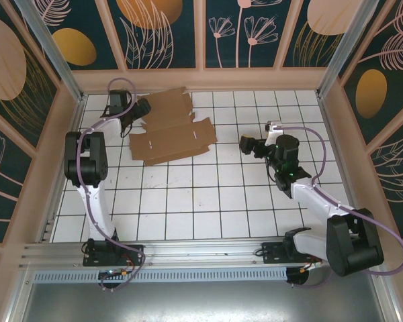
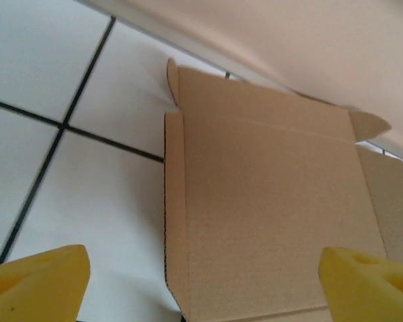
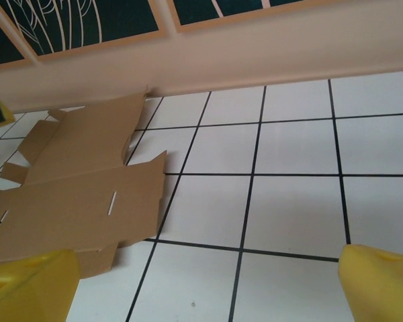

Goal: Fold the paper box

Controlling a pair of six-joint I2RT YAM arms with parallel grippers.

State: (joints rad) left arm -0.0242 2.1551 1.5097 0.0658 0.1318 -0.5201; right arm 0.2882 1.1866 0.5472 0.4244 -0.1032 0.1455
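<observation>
White-tiled bench [image 1: 208,201] inside a cell of dark floral panels, pale back wall [image 1: 201,79] along the top of the overhead view. Left tool [image 1: 142,109] at upper left there, yellow pads [image 2: 37,282] spread wide at the bottom corners of its own wrist view, clamped on nothing, nosed up just beside the left edge of the paper box [image 1: 171,131]. Right tool [image 1: 244,143] right of centre, likewise spread and empty, aimed leftward, well apart from the cardboard. Paper box lying as an unfolded brown sheet in the upper middle of the overhead view, far panel close to the back wall, no side yet raised. Judged risks: pinching a thin flat sheet from the side likely to shove it across the smooth tiles instead of gripping it; with nothing pinning the opposite edge, easy to skate toward the wall or rotate; lifting at a flap rather than along a scored line apt to buckle the board off its crease. Worth bracing from the right before any fold. Left wrist view: close look at the score line across the panel and small rounded tabs [image 2: 369,124] at its far corners, far plainer than from overhead. Right wrist view: two narrow slots [image 3: 112,203] in the near panel, plus a low sidelong look at a corner seemingly sitting a little off the tiles. Overhead view: full die-cut outline and the spacing of both arms at once.
</observation>
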